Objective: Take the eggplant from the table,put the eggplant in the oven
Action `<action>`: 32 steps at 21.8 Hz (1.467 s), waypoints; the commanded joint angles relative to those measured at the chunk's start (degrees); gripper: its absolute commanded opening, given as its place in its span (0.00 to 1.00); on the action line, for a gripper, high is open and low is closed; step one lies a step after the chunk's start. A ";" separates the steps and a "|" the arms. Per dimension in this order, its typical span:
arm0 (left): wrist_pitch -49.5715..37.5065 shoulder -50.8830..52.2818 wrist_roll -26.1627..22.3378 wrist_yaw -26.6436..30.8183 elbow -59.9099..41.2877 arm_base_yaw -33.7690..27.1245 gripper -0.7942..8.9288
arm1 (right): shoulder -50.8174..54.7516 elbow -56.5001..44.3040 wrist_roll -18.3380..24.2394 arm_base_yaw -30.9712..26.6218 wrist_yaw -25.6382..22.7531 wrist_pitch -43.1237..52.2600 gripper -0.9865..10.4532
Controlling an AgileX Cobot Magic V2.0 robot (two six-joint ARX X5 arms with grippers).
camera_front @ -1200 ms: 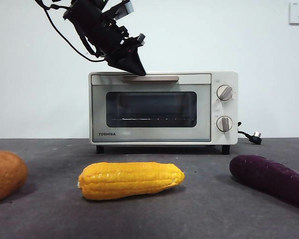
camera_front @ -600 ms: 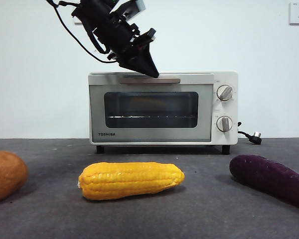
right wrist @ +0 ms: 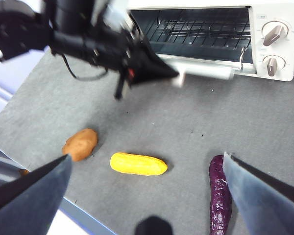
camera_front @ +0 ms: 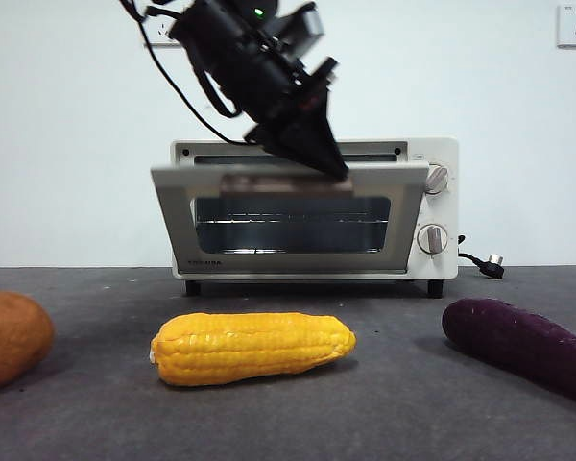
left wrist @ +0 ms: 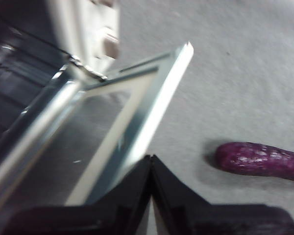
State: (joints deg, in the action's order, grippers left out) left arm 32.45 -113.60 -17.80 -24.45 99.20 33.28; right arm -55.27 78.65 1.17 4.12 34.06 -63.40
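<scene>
The left gripper [camera_front: 334, 165], jaws pressed together, holds the oven [camera_front: 432, 206] door half-open. The right wrist view alone shows the right gripper [right wrist: 146, 169] spread above the eggplant [right wrist: 219, 195].

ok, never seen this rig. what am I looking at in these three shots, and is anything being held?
Two robot arms work at a table, each ending in a two-jawed pincer. One shot looks level across the table; the other two come from cameras on each wrist. The left pincer, shut, is at the handle of the Toshiba toaster oven, whose door is partly tilted open. The right pincer is open above the table, holding nothing. On the table lie a corn cob, an orange-brown vegetable and the eggplant, untouched. Nothing is lifted.
</scene>
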 commanded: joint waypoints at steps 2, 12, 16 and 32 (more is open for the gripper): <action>-0.35 -0.83 -0.15 0.00 -0.74 2.95 0.08 | -0.09 0.20 0.63 0.11 0.00 0.31 0.56; -0.66 1.79 2.95 0.92 -0.74 4.83 0.08 | -0.09 0.20 0.63 0.11 -0.24 -1.09 0.56; -0.46 8.90 5.57 5.79 -0.74 1.90 0.08 | -0.15 0.20 0.63 0.11 -3.91 -2.69 0.56; 19.39 41.77 6.38 5.84 -0.87 -22.49 0.08 | -6.49 -0.39 0.61 10.40 -16.35 -9.70 0.55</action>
State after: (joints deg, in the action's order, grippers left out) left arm 51.57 -72.71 -10.20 -18.17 98.85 11.33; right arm -61.36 78.63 1.39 14.04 18.00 -73.01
